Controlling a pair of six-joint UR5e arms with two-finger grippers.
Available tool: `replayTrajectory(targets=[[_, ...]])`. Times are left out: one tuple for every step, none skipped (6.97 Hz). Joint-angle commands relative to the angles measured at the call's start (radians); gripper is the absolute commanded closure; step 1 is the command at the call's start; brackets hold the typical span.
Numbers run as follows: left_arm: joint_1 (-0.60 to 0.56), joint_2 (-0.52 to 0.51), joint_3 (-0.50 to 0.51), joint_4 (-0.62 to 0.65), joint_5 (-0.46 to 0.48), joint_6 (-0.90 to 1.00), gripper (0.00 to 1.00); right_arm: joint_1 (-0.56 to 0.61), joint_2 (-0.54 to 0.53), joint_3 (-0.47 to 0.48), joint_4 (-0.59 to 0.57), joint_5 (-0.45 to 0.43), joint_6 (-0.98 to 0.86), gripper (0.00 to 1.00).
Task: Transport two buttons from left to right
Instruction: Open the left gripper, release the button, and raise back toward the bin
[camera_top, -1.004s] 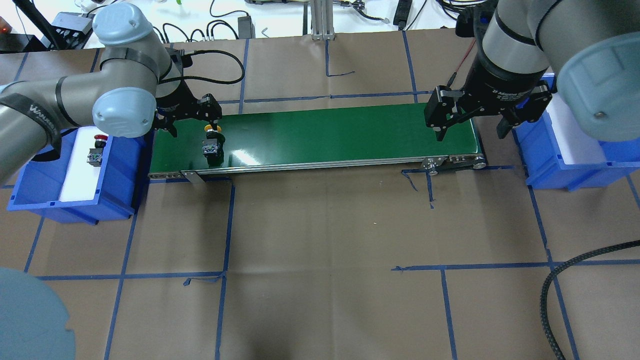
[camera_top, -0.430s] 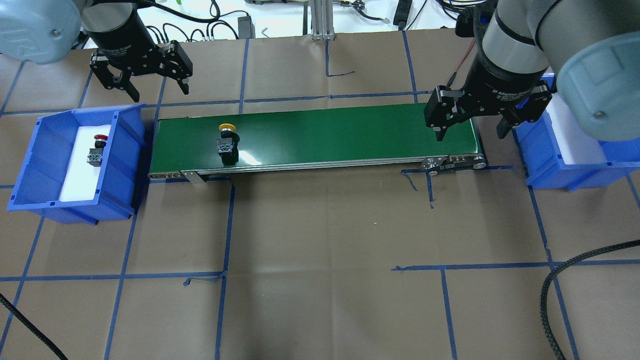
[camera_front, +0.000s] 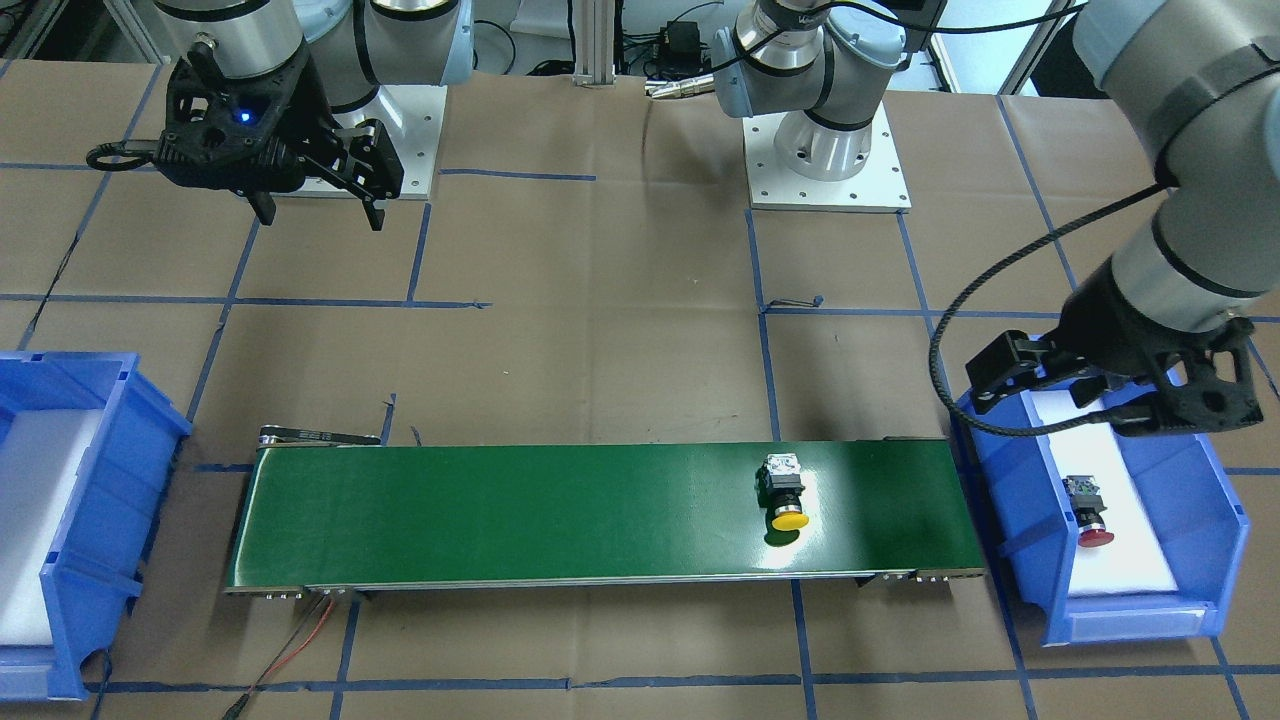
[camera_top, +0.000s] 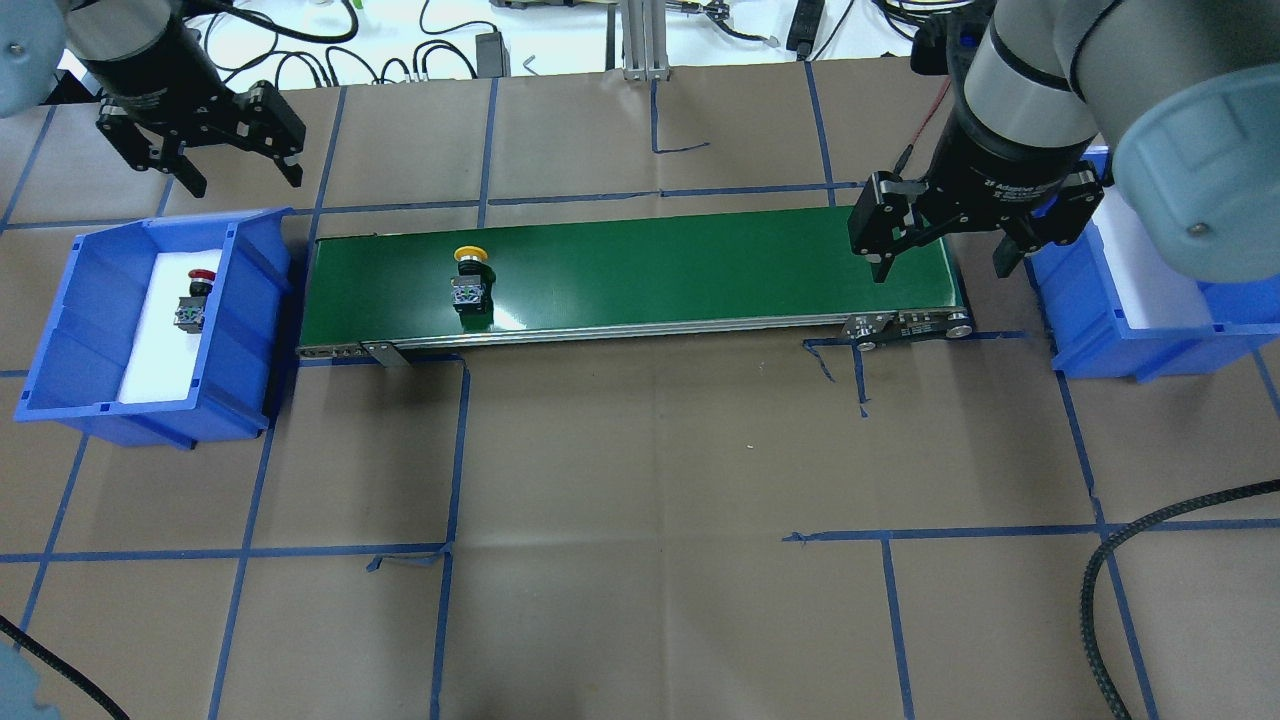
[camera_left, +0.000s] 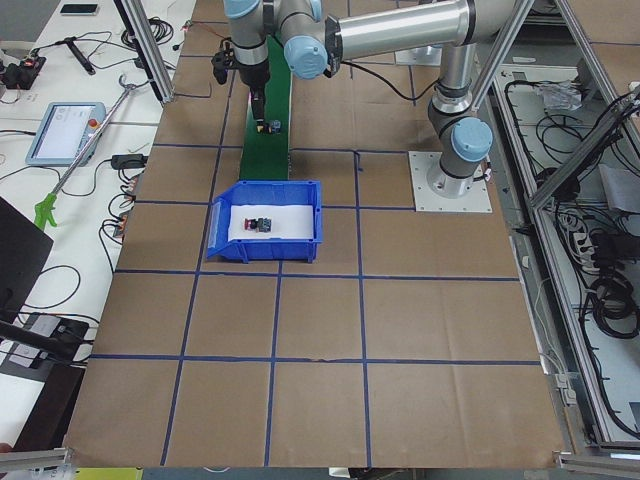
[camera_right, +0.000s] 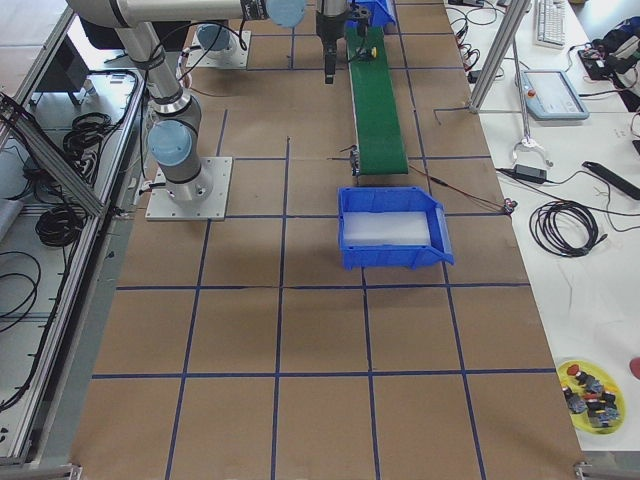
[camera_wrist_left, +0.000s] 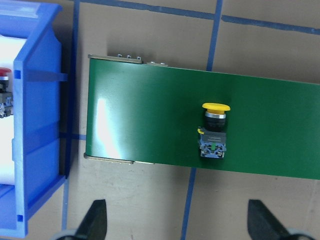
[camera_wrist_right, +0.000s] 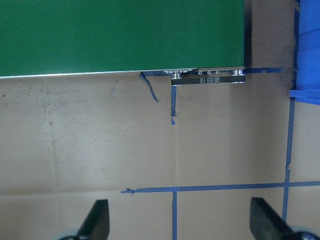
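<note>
Yellow button (camera_top: 470, 278) lies on green belt (camera_top: 700, 265).

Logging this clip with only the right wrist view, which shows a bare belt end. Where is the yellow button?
Observer: The yellow button lies on its side on the green belt, near the belt's left end.
Operator: And the red one?
Observer: The red button lies in the left blue bin.
Operator: The left gripper?
Observer: The left gripper is open and empty, raised high.
</note>
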Motion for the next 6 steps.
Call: replayTrajectory(targets=[[0.137, -0.012, -0.002, 0.004, 0.002, 0.198, 0.0, 0.0, 0.0, 0.0, 0.0, 0.0, 0.0, 0.0], [0.212, -0.04, -0.003, 0.038, 0.002, 0.293, 0.0, 0.0, 0.0, 0.0, 0.0, 0.0, 0.0, 0.0], [0.278, -0.082, 0.005, 0.061, 0.002, 0.359, 0.0, 0.0, 0.0, 0.0, 0.0, 0.0, 0.0, 0.0], [0.299, -0.106, 0.001, 0.085, 0.0, 0.367, 0.0, 0.0, 0.0, 0.0, 0.0, 0.0, 0.0, 0.0], [0.297, -0.109, -0.028, 0.134, 0.0, 0.364, 0.0, 0.0, 0.0, 0.0, 0.0, 0.0, 0.0, 0.0], [0.296, -0.112, -0.051, 0.153, 0.0, 0.361, 0.0, 0.0, 0.0, 0.0, 0.0, 0.0, 0.0, 0.0]])
